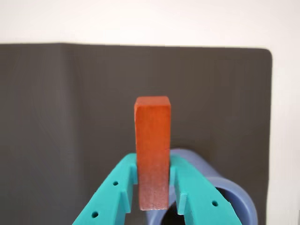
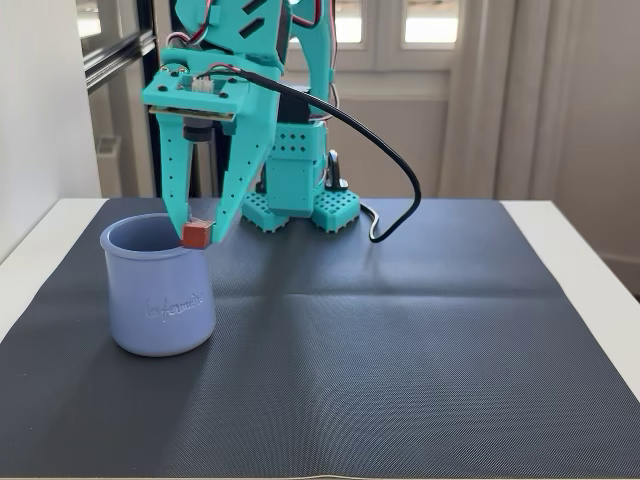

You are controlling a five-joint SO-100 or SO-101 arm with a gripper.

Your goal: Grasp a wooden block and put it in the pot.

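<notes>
We see the gripper [image 2: 200, 232] closed on the block [image 2: 196, 235]: in the fixed view its two teal fingers [image 2: 176, 180] point down at a slant and pinch the small red-brown bar between their tips. In the wrist view the same grip shows closer up, with the gripper [image 1: 153, 180] pressing the block [image 1: 152, 157] from both sides near its lower part, while most of the bar sticks out beyond the fingertips.

In the fixed view the block hangs at the level of the pot's [image 2: 160, 300] rim, at the right side of its mouth as that view shows it. We cannot tell whether it touches the rim or sits just clear of it. In the wrist view the pot [image 1: 234, 194] appears behind and to the right of the block, its thick rounded rim and dark opening partly hidden by the right finger.

The pot is a pale lavender-blue jar standing upright on the dark ribbed mat [image 2: 400, 340], near the mat's left side in the fixed view, with faint raised script on its wall. The mat lies on a white table [image 2: 590, 250]. Behind the gripper, the arm's teal base [image 2: 300, 200] stands at the far edge of the mat, and a black cable [image 2: 395, 175] loops from the arm down toward it.
</notes>
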